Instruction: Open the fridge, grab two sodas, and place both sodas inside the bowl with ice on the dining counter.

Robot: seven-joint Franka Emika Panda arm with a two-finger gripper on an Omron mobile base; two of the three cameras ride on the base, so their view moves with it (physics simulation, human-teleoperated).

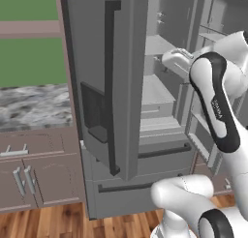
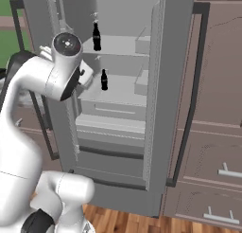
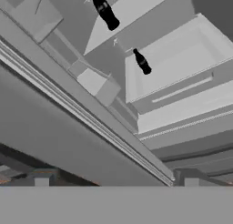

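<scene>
The fridge (image 2: 118,147) stands with both doors swung out, its grey shelves in plain sight. Two near-black sodas stand upright inside: one soda (image 2: 96,37) on the upper shelf and the other soda (image 2: 104,80) on the shelf below. In the hand view the upper soda (image 3: 105,12) and the lower soda (image 3: 142,63) lie far ahead, toward the top. My gripper (image 3: 116,182) is open, its fingertips (image 3: 42,181) set wide apart with nothing between them. It hovers by the left side of the fridge opening, well short of both sodas.
The left door (image 1: 106,87) with its long dark handle juts toward me beside the arm. The right door (image 2: 175,85) stands out in front of brown cabinets (image 2: 217,132). A marbled worktop (image 1: 34,106) over brown drawers lies to the left. The floor is wood.
</scene>
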